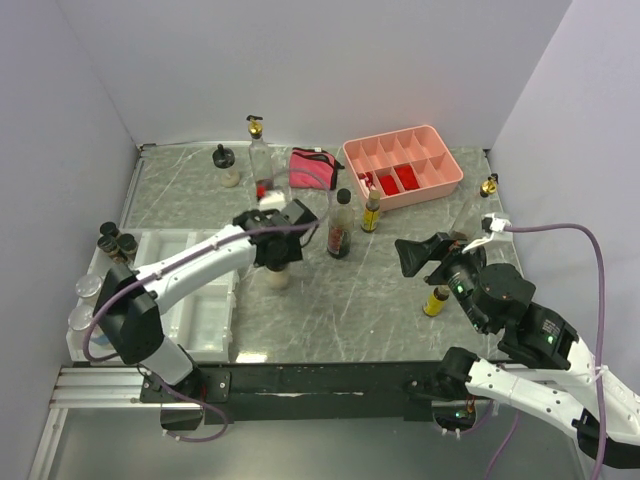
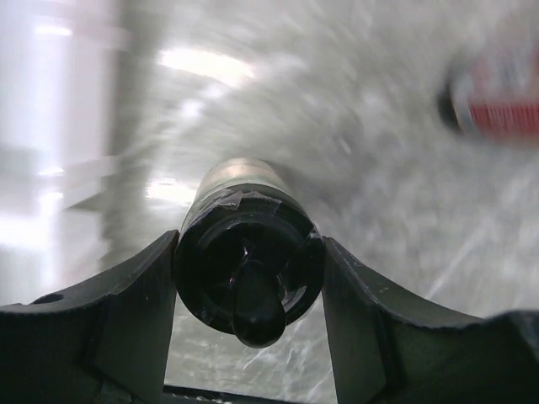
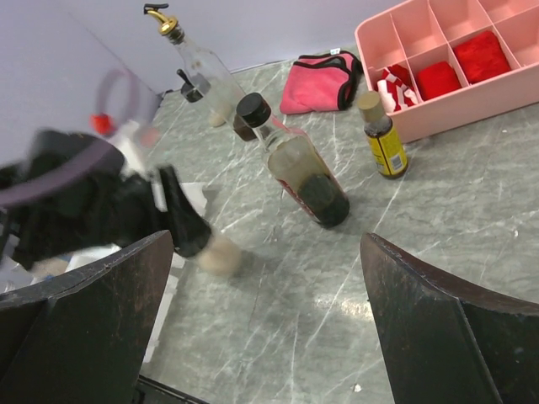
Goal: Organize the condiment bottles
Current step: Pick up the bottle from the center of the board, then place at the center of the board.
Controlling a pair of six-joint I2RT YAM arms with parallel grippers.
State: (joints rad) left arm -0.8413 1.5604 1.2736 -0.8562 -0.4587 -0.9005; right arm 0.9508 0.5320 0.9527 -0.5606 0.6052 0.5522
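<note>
My left gripper [image 1: 277, 256] is shut on the black top of a small beige-bodied bottle [image 1: 277, 279] and holds it upright just right of the white tray; the left wrist view [image 2: 248, 278] shows both fingers against its black cap [image 2: 246, 265], with blur. My right gripper [image 1: 425, 256] is open and empty above the table, its fingers [image 3: 93, 320] wide apart. A dark-liquid bottle with a black cap [image 1: 340, 226] and a small yellow bottle [image 1: 372, 212] stand mid-table. Another small yellow bottle [image 1: 437, 301] stands near my right arm. A tall clear gold-topped bottle [image 1: 258, 150] and a black-topped bottle [image 1: 225, 166] stand at the back.
A white compartment tray [image 1: 195, 300] lies at the left, with black-lidded jars [image 1: 115, 240] and silver-lidded jars [image 1: 87, 288] along its left side. A pink compartment tray [image 1: 430, 140] and a pink pouch [image 1: 312, 168] sit at the back. A gold-topped bottle [image 1: 488, 186] stands far right.
</note>
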